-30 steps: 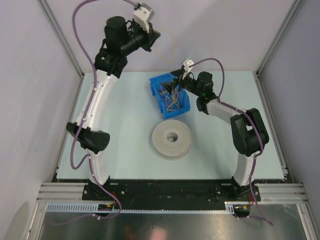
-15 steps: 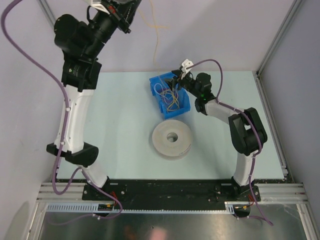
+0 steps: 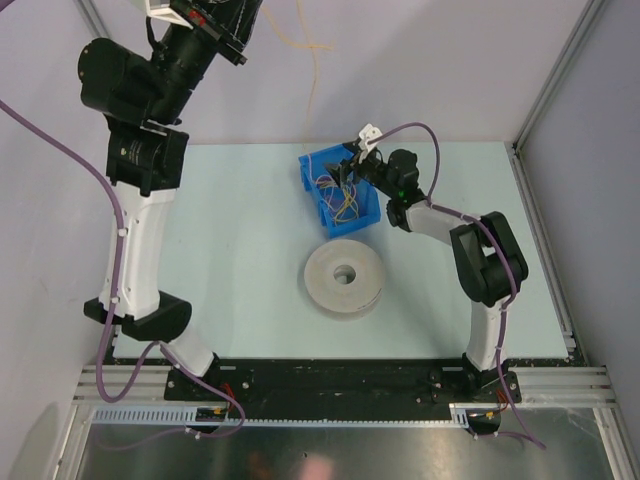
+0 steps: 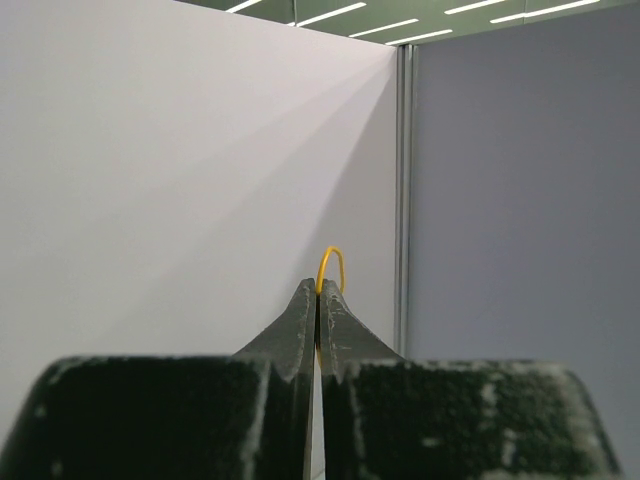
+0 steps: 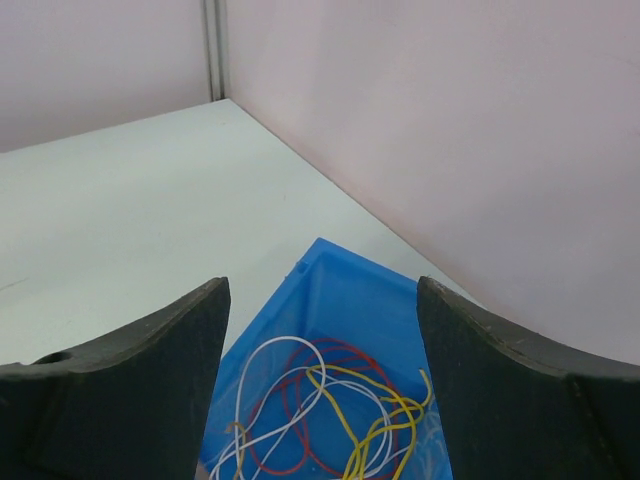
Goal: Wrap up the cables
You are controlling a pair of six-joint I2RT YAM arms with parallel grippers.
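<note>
Wrapping seems unstarted from above: round grey holed disc (image 3: 343,277) lies bare, thin yellow cable (image 3: 312,90) hangs over blue plastic bin (image 3: 304,168) of tangled coloured cables (image 3: 338,196). Left wrist: left gripper (image 4: 318,300) pinches tight on that cable. Right wrist: right gripper (image 5: 320,300) gapes wide, empty, above the tangle. No readable writing.

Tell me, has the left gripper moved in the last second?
Yes. In the top view the left gripper, shut on a yellow cable, went up and left, away from the blue bin, which stayed put.
</note>
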